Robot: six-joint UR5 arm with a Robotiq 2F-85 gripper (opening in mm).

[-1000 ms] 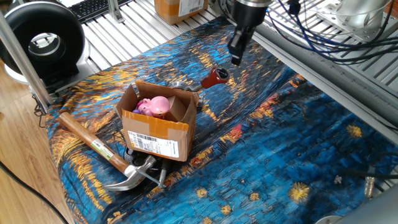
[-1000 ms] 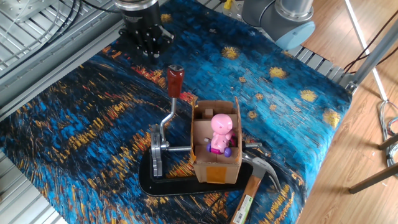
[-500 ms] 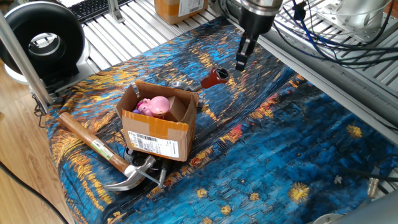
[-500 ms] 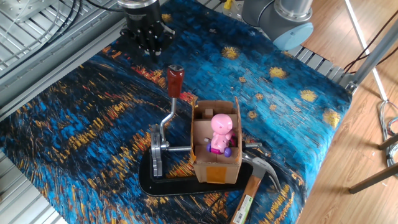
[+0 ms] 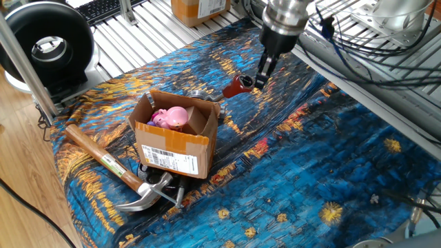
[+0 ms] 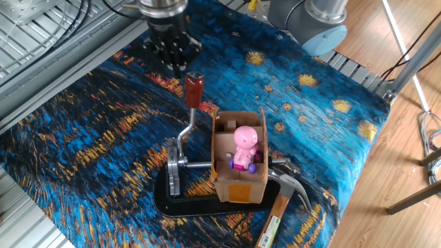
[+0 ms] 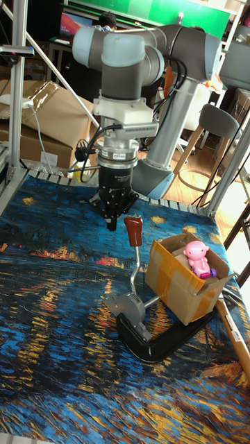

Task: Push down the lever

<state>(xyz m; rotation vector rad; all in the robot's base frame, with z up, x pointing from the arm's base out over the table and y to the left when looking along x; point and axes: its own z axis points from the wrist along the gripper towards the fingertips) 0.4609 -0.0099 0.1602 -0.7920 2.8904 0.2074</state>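
The lever [image 6: 193,89] is a slim metal bar with a glossy dark-red sleeve [image 5: 238,86], standing upright from a metal pivot on a black base [image 7: 149,340]. My gripper [image 7: 111,222] points down with its fingers pressed together and nothing between them. Its tip [image 5: 260,80] hangs just beside the red sleeve [image 7: 132,230], at about the same height. In the other fixed view my gripper [image 6: 175,69] sits just behind the sleeve's top. Whether it touches the sleeve I cannot tell.
A cardboard box [image 5: 172,141] holding a pink toy [image 6: 244,143] stands on the base beside the lever. A wooden-handled claw hammer [image 5: 110,165] lies near the table's edge. A blue patterned cloth [image 5: 310,158] covers the table. Cables [image 5: 358,41] hang behind the arm.
My gripper has come down and moved in toward the lever's red sleeve. The lever, box and hammer have not moved.
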